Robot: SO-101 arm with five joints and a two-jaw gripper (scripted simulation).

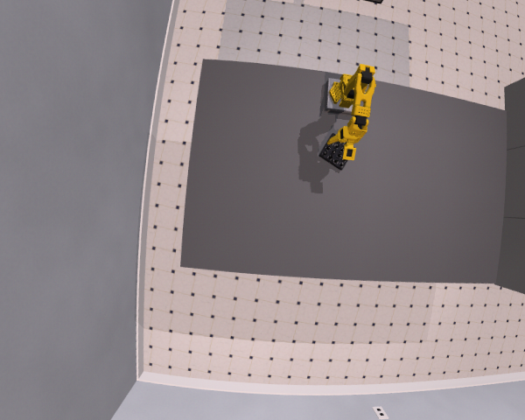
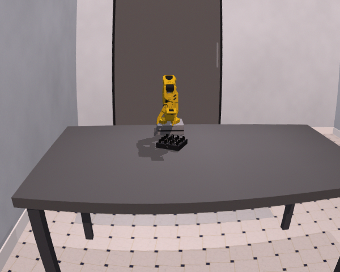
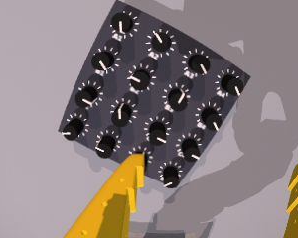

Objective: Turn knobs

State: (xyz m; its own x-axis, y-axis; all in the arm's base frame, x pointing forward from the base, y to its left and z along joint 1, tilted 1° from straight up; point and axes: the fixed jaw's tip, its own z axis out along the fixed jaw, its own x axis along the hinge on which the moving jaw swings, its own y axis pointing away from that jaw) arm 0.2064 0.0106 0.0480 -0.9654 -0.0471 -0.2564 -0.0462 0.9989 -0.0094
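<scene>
Hovering above the knob box (image 3: pixel 149 95), the gripper (image 3: pixel 216 178) is standing partly spread with nothing between its jaws. In the wrist view one yellow finger (image 3: pixel 125 181) is reaching up from the lower left, its tip overlapping the box's near edge by one of the knobs (image 3: pixel 141 153) there; whether it is touching that knob cannot be told. The other finger (image 3: pixel 296 192) is showing at the right edge of the view, well apart from the box and over bare desk (image 3: pixel 30 40).

The knob box, a black square with sixteen dark knobs in a four-by-four grid, each bearing a pale pointer and ringed by pale tick marks, is lying flat on the dark desk (image 2: pixel 222 164). It is sitting just in front of the arm's grey base block (image 2: pixel 179 127), turned at an angle to the desk's edges. Which side carries the socket cannot be made out.

Seen from the top, the yellow arm (image 1: pixel 360 106) is bending forward from its base (image 1: pixel 332 106) and covering one corner of the box (image 1: pixel 331 154). The arm's shadow (image 1: pixel 310 157) is falling on the desk beside the box, on the side away from the gripper.
</scene>
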